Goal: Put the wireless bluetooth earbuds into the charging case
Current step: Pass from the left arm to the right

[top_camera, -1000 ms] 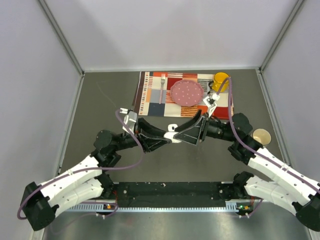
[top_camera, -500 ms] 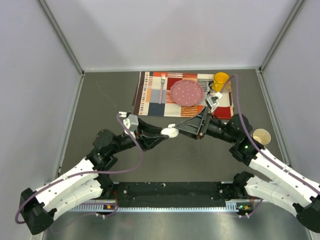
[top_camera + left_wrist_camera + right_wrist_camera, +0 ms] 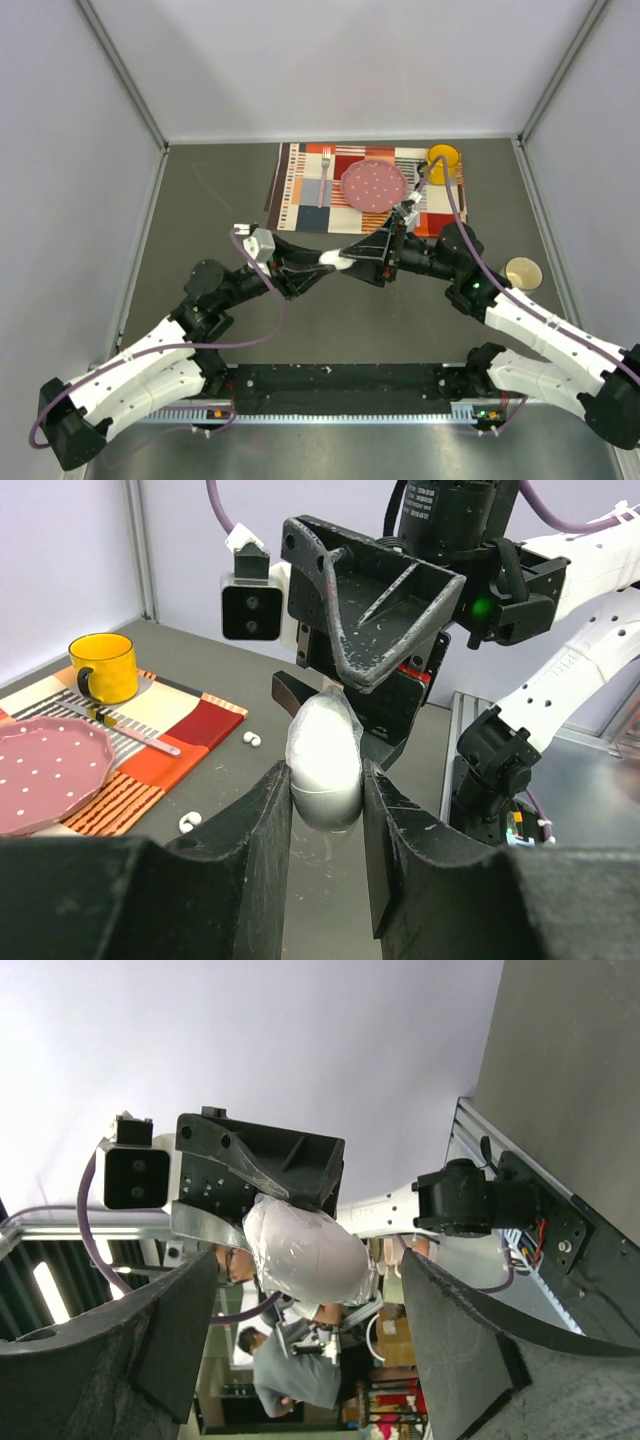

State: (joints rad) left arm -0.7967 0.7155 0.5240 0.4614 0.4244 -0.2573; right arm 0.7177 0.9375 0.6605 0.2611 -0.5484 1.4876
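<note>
The left gripper was clenched on the white charging case, holding it sideways above the table near centre. The right gripper faced it from 3 o'clock with its jaws spread, one finger on either side of the case and a visible gap on each side. The two grippers met tip to tip, leaving little room between them. Uncovered dark table surface extended toward 9 o'clock up to the left wall rail. At 12 o'clock lay a patterned placemat carrying a fork, a pink dotted plate and a yellow mug. A tan round object sat at 3 o'clock near the right wall. In the left wrist view, two wireless bluetooth earbuds lay on the table just off the placemat's edge, well apart from the case. In the top view they were too small to make out. The case's left end was hidden between the left fingers, and whether its lid stood open could not be told.
</note>
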